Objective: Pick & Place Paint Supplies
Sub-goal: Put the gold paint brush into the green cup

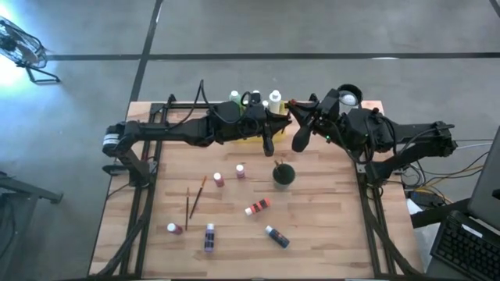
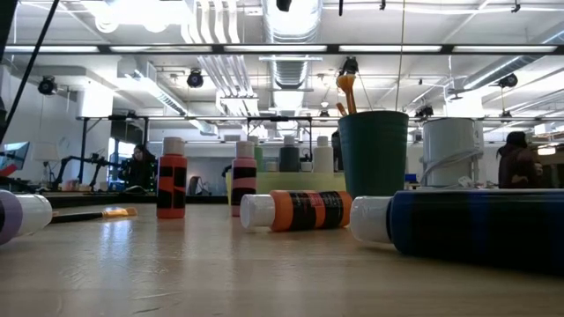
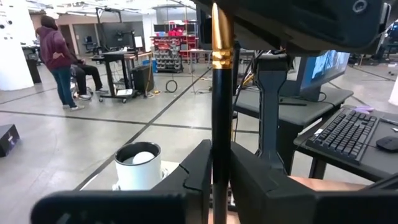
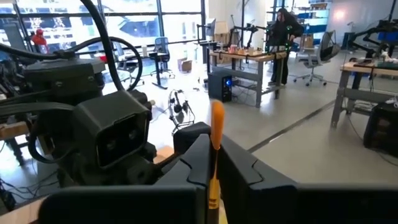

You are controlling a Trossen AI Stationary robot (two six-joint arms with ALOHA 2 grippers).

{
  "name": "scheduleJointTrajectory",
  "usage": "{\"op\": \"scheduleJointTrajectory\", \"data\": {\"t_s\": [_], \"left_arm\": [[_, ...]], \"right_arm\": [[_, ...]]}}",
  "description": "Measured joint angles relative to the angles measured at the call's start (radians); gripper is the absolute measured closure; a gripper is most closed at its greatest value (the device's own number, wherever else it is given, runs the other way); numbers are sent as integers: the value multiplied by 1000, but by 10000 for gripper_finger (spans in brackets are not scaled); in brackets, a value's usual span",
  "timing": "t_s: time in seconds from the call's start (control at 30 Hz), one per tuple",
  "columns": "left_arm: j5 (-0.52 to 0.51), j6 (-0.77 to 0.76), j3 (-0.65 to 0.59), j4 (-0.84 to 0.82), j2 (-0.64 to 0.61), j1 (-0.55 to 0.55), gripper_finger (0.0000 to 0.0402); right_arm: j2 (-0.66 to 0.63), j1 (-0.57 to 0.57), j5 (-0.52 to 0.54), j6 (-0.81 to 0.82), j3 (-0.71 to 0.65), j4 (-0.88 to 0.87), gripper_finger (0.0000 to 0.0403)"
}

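A brush (image 3: 221,124) is held upright above the table's far middle, clamped by both the left gripper (image 3: 219,168) and the right gripper (image 4: 214,168); one grip is best released only once the other is judged firm.

I'm seeing a light wooden table (image 1: 312,234) sitting on a grey concrete floor (image 1: 312,31) with dark lines running across it. Ceiling ducts (image 2: 295,22) and bright strip lights (image 2: 211,35) are showing overhead. Large windows (image 4: 143,25) are letting daylight in. A desk with a black keyboard (image 3: 348,134) is sitting beside the rig; office chairs (image 4: 314,59) and workbenches (image 4: 249,59) are standing further back. One person in a dark red top (image 3: 56,56) is standing on the open floor, another (image 4: 283,31) is working at a far bench.
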Motion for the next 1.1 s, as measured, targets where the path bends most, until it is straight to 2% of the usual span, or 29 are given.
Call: {"op": "scheduleJointTrajectory", "data": {"t_s": [0.2, 0.37, 0.47, 0.57, 0.7, 0.83, 1.1], "left_arm": [[12, 1, -1, -66, -28, 2, 302], [-29, 18, 1, -258, -127, 23, 264], [-62, 60, -4, -371, -205, 39, 250], [-92, 76, -5, -454, -270, 53, 245], [-136, 81, -6, -532, -343, 75, 244], [-148, 80, -6, -578, -402, 89, 244], [-202, 49, -6, -618, -500, 89, 243]], "right_arm": [[-31, 1, -2, -25, 0, -29, 392], [-102, 24, 0, 91, 0, -205, 392], [-123, 72, -3, 125, 0, -299, 393], [-121, 151, -4, 107, -23, -320, 393], [-114, 254, 9, 87, -114, -244, 394], [-123, 314, 92, 106, -242, -121, 394], [-125, 321, 111, 52, -466, 165, 394]]}}
